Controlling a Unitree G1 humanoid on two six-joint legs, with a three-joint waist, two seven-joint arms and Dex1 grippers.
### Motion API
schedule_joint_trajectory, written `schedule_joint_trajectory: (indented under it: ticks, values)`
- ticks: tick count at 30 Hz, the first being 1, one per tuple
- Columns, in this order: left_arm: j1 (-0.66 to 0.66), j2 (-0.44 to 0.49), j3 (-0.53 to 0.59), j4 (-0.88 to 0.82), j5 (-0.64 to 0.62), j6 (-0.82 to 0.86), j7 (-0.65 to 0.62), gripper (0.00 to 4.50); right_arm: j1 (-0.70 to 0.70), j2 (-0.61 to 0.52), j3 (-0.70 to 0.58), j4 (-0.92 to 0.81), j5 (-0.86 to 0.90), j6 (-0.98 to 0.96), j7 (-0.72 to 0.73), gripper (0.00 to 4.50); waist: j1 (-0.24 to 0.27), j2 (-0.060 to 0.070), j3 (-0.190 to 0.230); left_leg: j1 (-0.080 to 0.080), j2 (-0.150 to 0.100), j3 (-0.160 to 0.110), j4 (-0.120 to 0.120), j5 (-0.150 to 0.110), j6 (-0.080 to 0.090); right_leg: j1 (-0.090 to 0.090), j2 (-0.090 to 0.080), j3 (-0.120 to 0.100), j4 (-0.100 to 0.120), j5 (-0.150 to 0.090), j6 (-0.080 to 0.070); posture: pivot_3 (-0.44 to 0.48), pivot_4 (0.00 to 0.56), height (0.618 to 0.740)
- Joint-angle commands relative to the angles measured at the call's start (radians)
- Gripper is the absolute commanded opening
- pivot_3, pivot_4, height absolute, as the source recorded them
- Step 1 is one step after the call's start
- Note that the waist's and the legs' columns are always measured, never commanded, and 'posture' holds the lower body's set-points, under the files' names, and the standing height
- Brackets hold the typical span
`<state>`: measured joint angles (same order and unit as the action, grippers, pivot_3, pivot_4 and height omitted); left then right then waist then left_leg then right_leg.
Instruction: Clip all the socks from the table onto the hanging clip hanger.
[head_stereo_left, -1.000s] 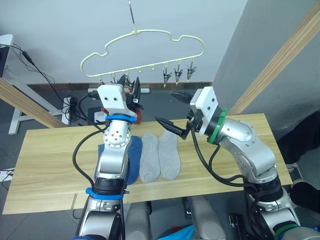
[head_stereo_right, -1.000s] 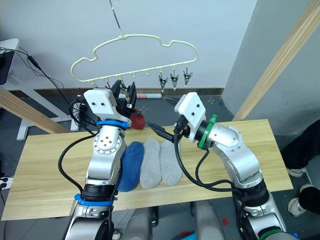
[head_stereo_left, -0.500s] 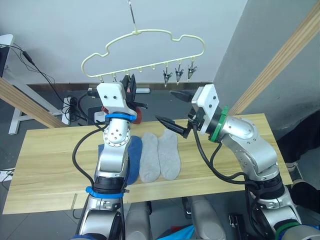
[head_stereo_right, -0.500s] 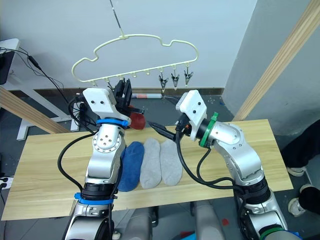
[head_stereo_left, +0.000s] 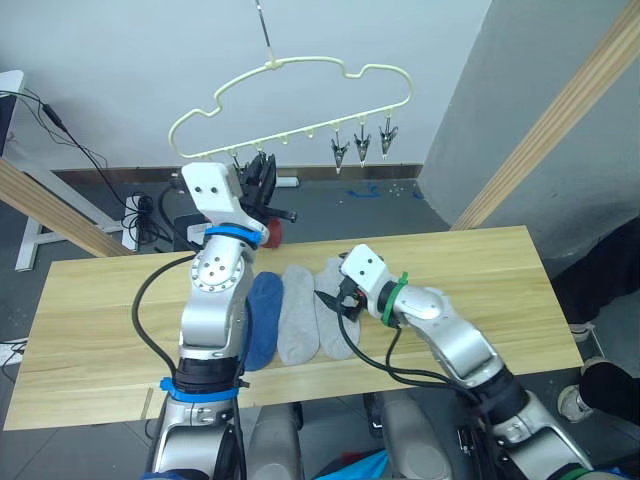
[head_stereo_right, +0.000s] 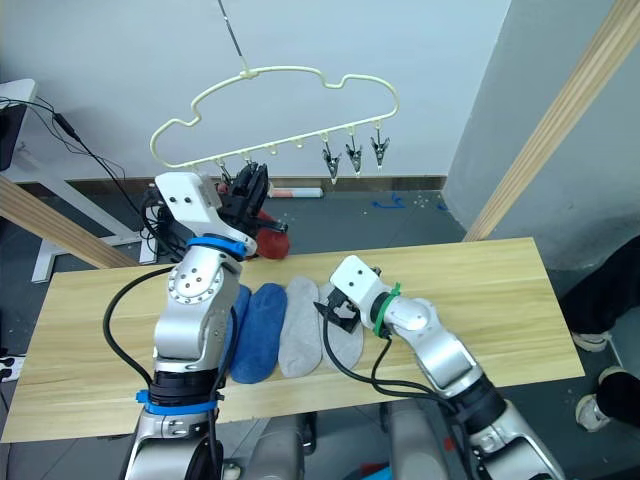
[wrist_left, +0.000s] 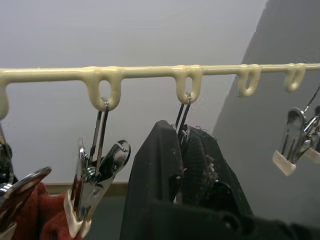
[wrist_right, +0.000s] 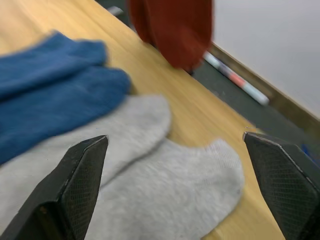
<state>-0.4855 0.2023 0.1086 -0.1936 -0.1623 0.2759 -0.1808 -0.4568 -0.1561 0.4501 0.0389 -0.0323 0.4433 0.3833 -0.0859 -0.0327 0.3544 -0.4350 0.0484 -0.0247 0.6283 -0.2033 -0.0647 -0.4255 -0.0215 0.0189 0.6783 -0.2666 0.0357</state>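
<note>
Right gripper (wrist_right: 175, 200) hovers fingers spread wide over a grey sock (wrist_right: 170, 195) lying flat on the table (head_stereo_left: 480, 270), beside the other grey sock (head_stereo_left: 296, 315) and blue socks (head_stereo_left: 262, 318). Left gripper (wrist_left: 187, 165) is closed on a clip of the hanger (head_stereo_left: 300, 95); a red sock (wrist_right: 172, 27) hangs clipped. Socks look light, floppy; best pinched at the cuff edge.

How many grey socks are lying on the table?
2. One grey sock lies on the table right beside the blue socks. The other grey sock lies next to it, under the right claw. More could be hidden behind the arms.
</note>
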Motion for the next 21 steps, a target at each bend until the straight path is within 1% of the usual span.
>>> schedule_joint_trajectory:
  ticks: [1,7,10,14,20,21]
  values:
    - [-0.019,0.033,0.018,-0.072,-0.055,0.047,-0.043,0.09,-0.027,0.05,-0.012,0.125,-0.049,-0.091,-0.066,4.5,0.001,0.0,0.0,0.0,0.0,0.0,0.0,0.0,0.0,0.0,0.0,0.0,0.0,0.0,0.0,-0.153,0.371,0.733]
    - [-0.032,0.079,0.031,-0.076,-0.082,0.092,-0.065,0.09,-0.052,0.094,-0.047,0.314,-0.077,-0.182,-0.102,4.5,0.005,0.0,0.0,0.0,0.0,0.0,0.0,0.0,0.0,0.0,0.0,0.0,-0.001,0.0,0.0,-0.143,0.369,0.733]
    - [-0.031,0.09,0.035,-0.086,-0.1,0.114,-0.071,0.09,-0.054,0.108,-0.062,0.362,-0.07,-0.178,-0.088,3.93,0.004,0.0,0.0,0.0,0.0,0.0,0.0,0.0,0.0,0.0,0.0,0.0,0.0,0.0,0.0,-0.14,0.369,0.733]
    - [-0.03,0.108,0.044,-0.1,-0.138,0.154,-0.093,0.09,-0.053,0.125,-0.073,0.39,-0.068,-0.176,-0.078,2.43,0.004,0.0,0.0,0.0,0.0,0.0,0.0,0.0,0.0,0.0,0.0,0.0,0.0,0.0,0.0,-0.134,0.367,0.733]
    - [-0.047,0.138,0.079,-0.13,-0.232,0.257,-0.119,0.09,-0.055,0.122,-0.067,0.339,-0.091,-0.196,-0.065,0.25,0.004,0.0,0.0,0.0,0.0,0.0,0.0,0.0,0.0,0.0,0.0,0.0,0.0,0.0,0.0,-0.131,0.37,0.733]
    - [-0.05,0.143,0.086,-0.134,-0.248,0.275,-0.123,0.09,-0.057,0.121,-0.066,0.327,-0.093,-0.198,-0.062,0.0,0.004,0.0,0.0,0.0,0.0,0.0,0.0,0.0,0.0,0.0,0.0,0.0,0.0,0.0,0.0,-0.131,0.371,0.733]
